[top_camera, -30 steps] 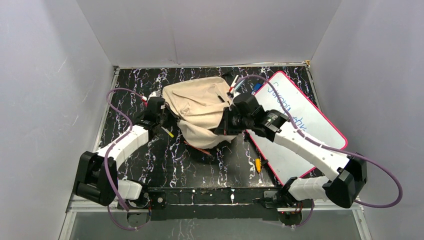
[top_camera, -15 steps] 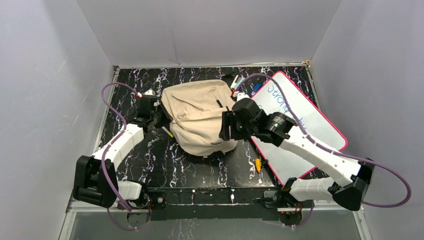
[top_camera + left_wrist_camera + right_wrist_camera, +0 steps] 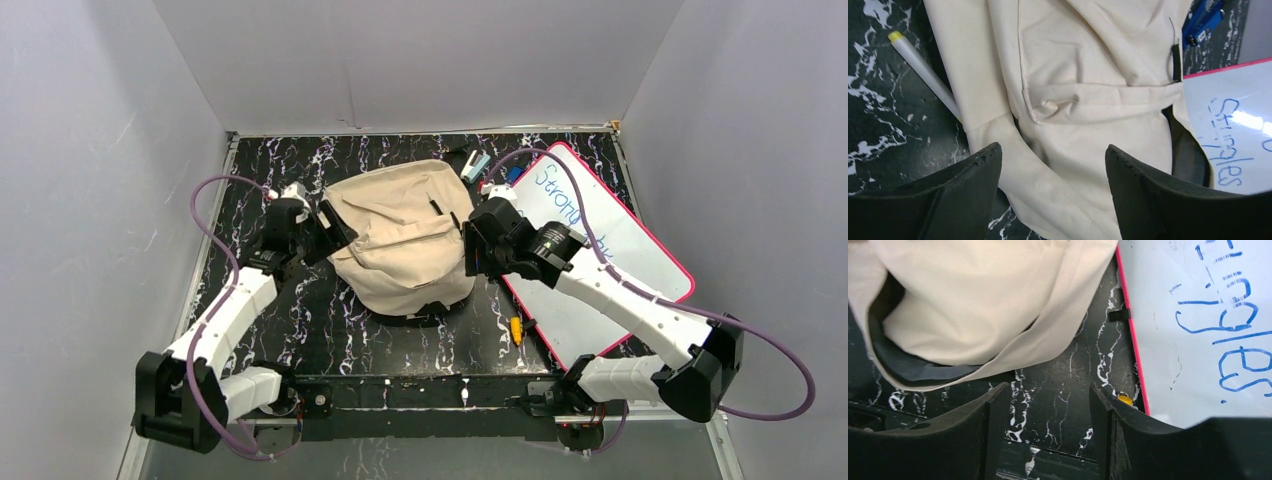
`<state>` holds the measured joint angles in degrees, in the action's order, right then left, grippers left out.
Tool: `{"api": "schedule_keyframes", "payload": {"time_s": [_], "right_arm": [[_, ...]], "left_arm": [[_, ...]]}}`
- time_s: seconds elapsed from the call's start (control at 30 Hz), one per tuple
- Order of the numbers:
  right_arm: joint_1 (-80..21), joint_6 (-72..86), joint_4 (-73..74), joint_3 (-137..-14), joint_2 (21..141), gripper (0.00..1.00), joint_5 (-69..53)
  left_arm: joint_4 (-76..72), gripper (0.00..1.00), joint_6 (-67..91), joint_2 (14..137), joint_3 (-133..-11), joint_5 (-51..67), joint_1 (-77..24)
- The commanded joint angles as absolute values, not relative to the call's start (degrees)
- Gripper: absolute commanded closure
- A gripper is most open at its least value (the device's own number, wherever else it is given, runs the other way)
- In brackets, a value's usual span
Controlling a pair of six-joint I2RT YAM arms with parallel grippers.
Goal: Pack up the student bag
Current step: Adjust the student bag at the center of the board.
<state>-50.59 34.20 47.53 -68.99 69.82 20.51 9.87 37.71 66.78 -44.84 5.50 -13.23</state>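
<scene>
Cream cotton, soft and creased, is slumping in a heap at the middle of the black marbled table (image 3: 300,320): that is the student bag (image 3: 400,240), lying flat between the two arms. Its long axis seems to be running from the far wall toward the arm bases. The dark mouth with grey lining (image 3: 913,372) and black zipper is gaping at the near end.

The left gripper (image 3: 1053,155) is hovering over the bag's left flank with its jaws standing wide, fabric showing below the gap but nothing pinched. The right gripper (image 3: 1048,390) is hanging just beside the bag's near right corner, jaws equally wide and empty, over bare table. I'd judge the right arm the nearer to that mouth.

A grey marker with a yellow cap (image 3: 923,70) is lying against the bag's left edge. The glossy pink-framed whiteboard (image 3: 600,250), rigid and flat, is resting to the right.
</scene>
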Motion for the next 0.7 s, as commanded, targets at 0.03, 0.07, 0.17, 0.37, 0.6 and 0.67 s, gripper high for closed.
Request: {"api": "schedule_keyframes", "payload": {"time_s": [0.03,0.07,0.17,0.37,0.6,0.67], "right_arm": [[-48.3,33.3,43.1,-65.2,70.4,0.31,16.8],[-47.8,33.2,42.1,-64.3,70.2,0.3,15.5],[-46.7,33.2,39.2,-61.8,69.2,0.26,12.1],[-44.9,33.6,35.3,-58.8,67.6,0.19,7.5],[-43.0,36.5,32.1,-59.9,66.3,0.16,7.4],[-42.5,37.2,31.7,-60.6,66.9,0.15,7.6]], "left_arm": [[11.0,0.23,44.7,59.2,-38.7,10.3,-13.2],[10.8,0.23,45.3,58.4,-37.7,10.3,-13.1],[11.1,0.22,46.6,56.7,-34.9,9.8,-13.3],[10.1,0.21,50.2,53.8,-30.0,11.0,-13.3],[5.3,0.21,54.9,54.5,-25.8,11.4,-13.4],[4.4,0.21,55.8,55.0,-25.1,11.0,-13.4]]}}
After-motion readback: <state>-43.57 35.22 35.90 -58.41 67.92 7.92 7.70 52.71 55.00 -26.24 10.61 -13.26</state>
